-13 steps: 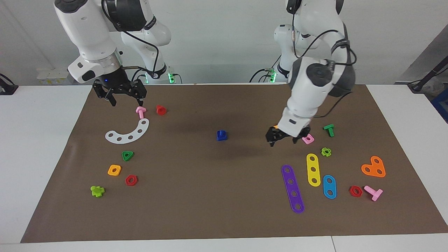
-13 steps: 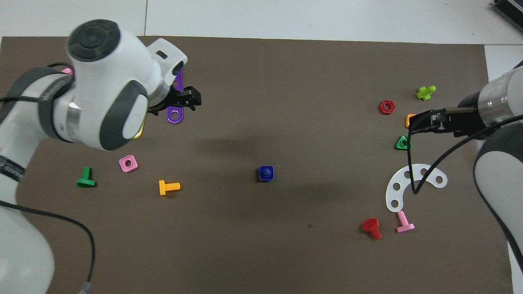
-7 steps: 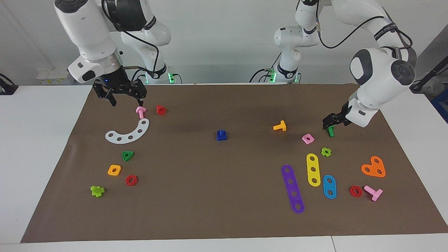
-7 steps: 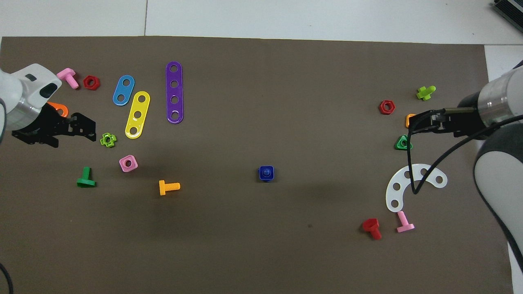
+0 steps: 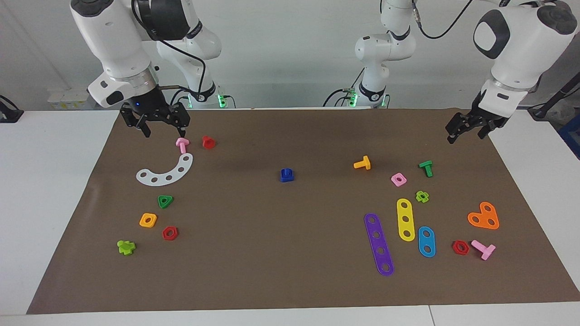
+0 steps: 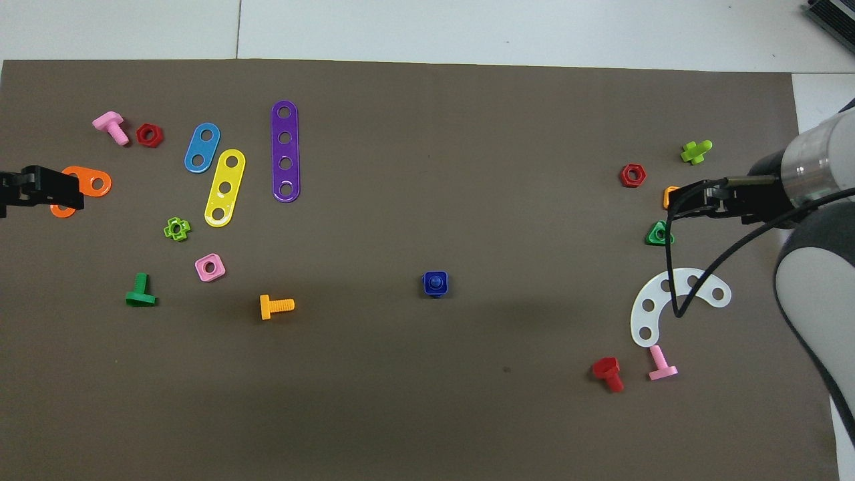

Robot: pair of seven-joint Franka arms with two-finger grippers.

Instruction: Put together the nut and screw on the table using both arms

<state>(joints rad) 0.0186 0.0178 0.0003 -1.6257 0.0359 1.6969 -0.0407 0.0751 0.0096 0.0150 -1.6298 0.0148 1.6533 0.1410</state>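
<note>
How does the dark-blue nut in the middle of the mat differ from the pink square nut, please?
The nut is dark blue; the pink nut is pink. The nut's centre looks filled by the screw, while the pink nut's hole is open. The nut sits alone on the mat; the pink nut lies among pieces toward the left arm's end. Both are rounded squares lying flat.

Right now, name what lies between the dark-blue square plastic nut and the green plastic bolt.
An orange plastic bolt and a pink square plastic nut lie between the dark-blue square plastic nut and the green plastic bolt, in both views.
</note>
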